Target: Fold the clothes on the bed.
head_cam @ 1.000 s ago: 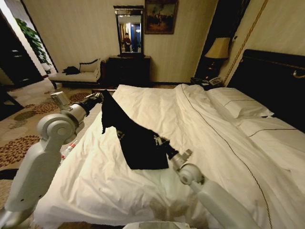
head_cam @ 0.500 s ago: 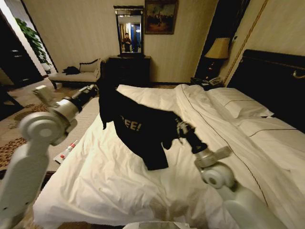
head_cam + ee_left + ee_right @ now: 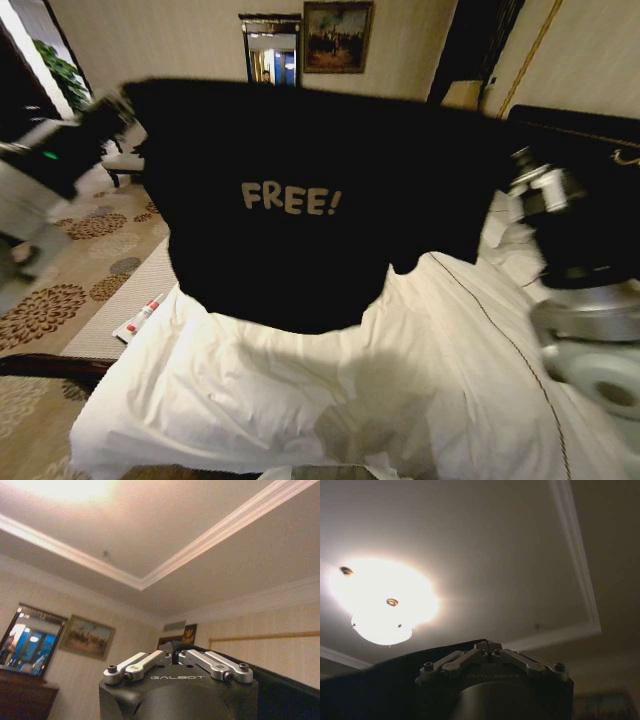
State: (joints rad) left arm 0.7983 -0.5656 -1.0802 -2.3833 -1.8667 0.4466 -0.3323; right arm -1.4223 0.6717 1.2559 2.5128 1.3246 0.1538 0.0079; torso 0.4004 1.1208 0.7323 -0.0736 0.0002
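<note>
One black T-shirt hangs spread in the air above the bed, held up at its two top corners by two end effectors. It faces the head camera, chest side forward, with the white word "FREE!" reading upright and level. Its top edge runs nearly level from the robot's left to its right, dropping slightly toward the right, and the body hangs straight down from that edge, hem lowest. The spread width from corner to corner is the longer measure; the drop from top edge to hem is shorter. The hem hangs clear of the white duvet, and a shadow lies on the bedding below it.

The left end effector grips the shirt's top corner on the robot's left, beside the bed's edge; in the left wrist view its fingers are drawn together with dark cloth between them. The right end effector holds the opposite top corner, over the pillow end near the headboard; in the right wrist view its fingers are likewise closed on the black fabric, which stretches away to one side.

One small red-and-white object lies on the bench beside the bed.
</note>
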